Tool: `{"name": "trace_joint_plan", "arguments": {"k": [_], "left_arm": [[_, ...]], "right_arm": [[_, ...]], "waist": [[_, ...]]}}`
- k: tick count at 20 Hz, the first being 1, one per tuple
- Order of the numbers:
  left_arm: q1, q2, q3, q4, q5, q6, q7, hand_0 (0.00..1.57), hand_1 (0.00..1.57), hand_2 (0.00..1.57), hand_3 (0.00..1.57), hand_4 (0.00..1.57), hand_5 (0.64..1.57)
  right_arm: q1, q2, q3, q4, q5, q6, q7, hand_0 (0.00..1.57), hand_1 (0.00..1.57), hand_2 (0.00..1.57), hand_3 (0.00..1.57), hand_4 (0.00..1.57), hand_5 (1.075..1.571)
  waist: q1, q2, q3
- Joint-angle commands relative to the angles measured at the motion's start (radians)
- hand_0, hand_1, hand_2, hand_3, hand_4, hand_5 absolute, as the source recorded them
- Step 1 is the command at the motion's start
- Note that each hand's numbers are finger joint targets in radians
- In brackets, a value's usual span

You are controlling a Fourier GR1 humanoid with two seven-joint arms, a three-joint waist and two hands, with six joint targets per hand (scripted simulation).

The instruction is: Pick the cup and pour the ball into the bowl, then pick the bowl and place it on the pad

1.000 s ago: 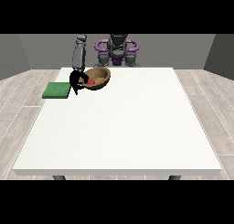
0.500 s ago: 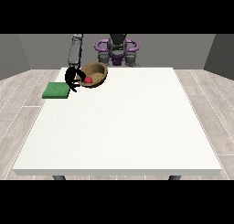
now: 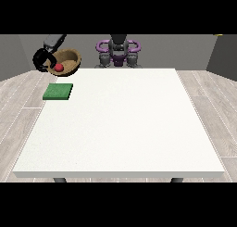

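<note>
A brown wooden bowl (image 3: 67,60) hangs in the air at the view's far left, tilted with its opening towards the camera. A red ball (image 3: 59,67) lies inside it. The black hand at the view's left (image 3: 41,59) is curled round the bowl's left rim. The flat green pad (image 3: 58,91) lies on the white table (image 3: 120,129) near its left edge, below and in front of the bowl. Only a yellow sliver of the cup shows, at the view's top right edge. No hand appears at the view's right.
The robot's dark torso with purple rings (image 3: 118,50) stands behind the table's far edge. Grey plank floor surrounds the table on both sides.
The hand at the view's left has lifted the bowl with the ball off the table and carried it up and to the left, beyond the pad's far side.
</note>
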Motion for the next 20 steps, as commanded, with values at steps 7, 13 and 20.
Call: {"name": "trace_joint_plan", "arguments": {"k": [7,13,20], "left_arm": [[0.028,0.023,0.005,-0.005,0.008,-0.013,-0.099,0.0,0.0,0.0,0.0,1.21,1.55],[0.006,0.107,0.048,0.074,0.058,-0.085,-0.129,0.0,0.0,0.0,0.0,1.22,1.552],[0.051,0.077,0.023,0.071,0.032,-0.064,-0.173,0.0,0.0,0.0,0.0,1.21,1.555]], "right_arm": [[-0.083,-0.14,-0.103,0.1,-0.027,0.083,-0.015,1.57,1.57,1.57,0.38,1.12,1.568],[-0.111,-0.122,-0.147,0.138,-0.058,0.083,-0.078,1.57,1.57,1.57,0.43,1.07,1.564],[-0.104,-0.009,-0.128,0.174,-0.06,0.034,-0.085,1.57,1.57,1.57,0.54,1.02,1.571]], "waist": [[0.023,0.103,0.0018],[0.018,0.167,0.002],[0.021,0.133,0.0015]]}}
